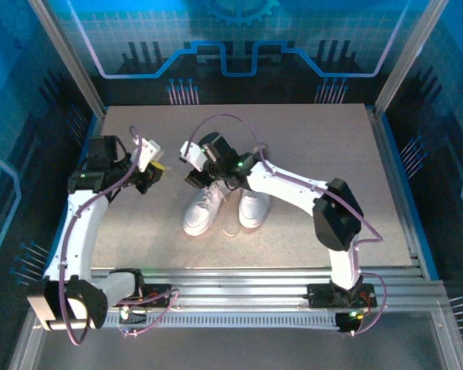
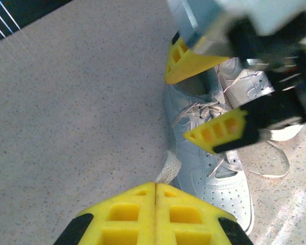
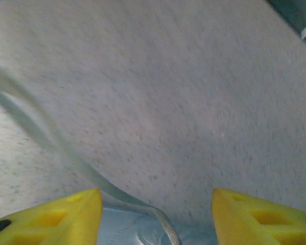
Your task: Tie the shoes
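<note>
Two white sneakers stand side by side mid-table, the left shoe [image 1: 201, 211] and the right shoe [image 1: 255, 206]. My left gripper [image 1: 157, 170] is off to the left of them, shut [image 2: 155, 185] on the end of a white lace [image 2: 168, 167] that leads toward the left shoe [image 2: 214, 178]. My right gripper [image 1: 194, 176] hovers open over the heel end of the left shoe, its yellow fingers [image 2: 217, 131] spread above the opening. In the right wrist view the right gripper [image 3: 155, 194] stands open around a slack lace [image 3: 86, 171], with the shoe's edge [image 3: 125, 227] below.
The speckled beige table [image 1: 316, 146] has open room behind and to both sides of the shoes. A loose loop of lace [image 2: 278, 166] lies on the table beside the shoes. Metal rails [image 1: 239, 277] run along the near edge.
</note>
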You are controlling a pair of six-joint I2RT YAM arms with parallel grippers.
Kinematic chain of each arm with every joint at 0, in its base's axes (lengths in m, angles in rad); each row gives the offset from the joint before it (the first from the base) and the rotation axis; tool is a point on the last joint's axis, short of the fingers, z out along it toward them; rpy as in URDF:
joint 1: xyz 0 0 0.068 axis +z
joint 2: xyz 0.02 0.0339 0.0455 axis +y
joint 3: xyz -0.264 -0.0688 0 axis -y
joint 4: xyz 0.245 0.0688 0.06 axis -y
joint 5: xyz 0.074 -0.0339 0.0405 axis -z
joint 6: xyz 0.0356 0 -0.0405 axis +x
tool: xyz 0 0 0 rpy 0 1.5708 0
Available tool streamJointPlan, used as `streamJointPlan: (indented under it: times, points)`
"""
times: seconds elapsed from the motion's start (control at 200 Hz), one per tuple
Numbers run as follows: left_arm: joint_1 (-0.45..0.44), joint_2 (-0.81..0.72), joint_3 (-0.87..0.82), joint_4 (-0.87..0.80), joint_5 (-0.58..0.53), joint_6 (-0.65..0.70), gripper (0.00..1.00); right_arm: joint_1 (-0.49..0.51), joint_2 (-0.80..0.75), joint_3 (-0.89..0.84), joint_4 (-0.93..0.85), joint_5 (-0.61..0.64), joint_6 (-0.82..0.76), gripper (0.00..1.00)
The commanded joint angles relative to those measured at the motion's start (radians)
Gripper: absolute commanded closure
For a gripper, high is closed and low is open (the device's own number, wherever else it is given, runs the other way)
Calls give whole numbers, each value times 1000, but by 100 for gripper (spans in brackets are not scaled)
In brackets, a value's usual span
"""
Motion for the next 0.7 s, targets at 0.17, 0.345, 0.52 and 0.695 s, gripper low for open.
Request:
streamJointPlan:
  times: [0.17, 0.345, 0.52, 0.695]
  points:
    - [10, 7, -79, 1, -49, -119, 100, -152, -148, -160, -141, 112, 513, 39]
    - [10, -5, -99, 9, -35, -135, 100, -165, -68, -78, -244, 128, 609, 38]
    - [10, -33, -100, 3, -28, -138, 100, -180, 68, 63, -328, 118, 632, 36]
    - [10, -66, -110, -9, -18, -146, 100, -187, 192, 202, -370, 51, 600, 36]
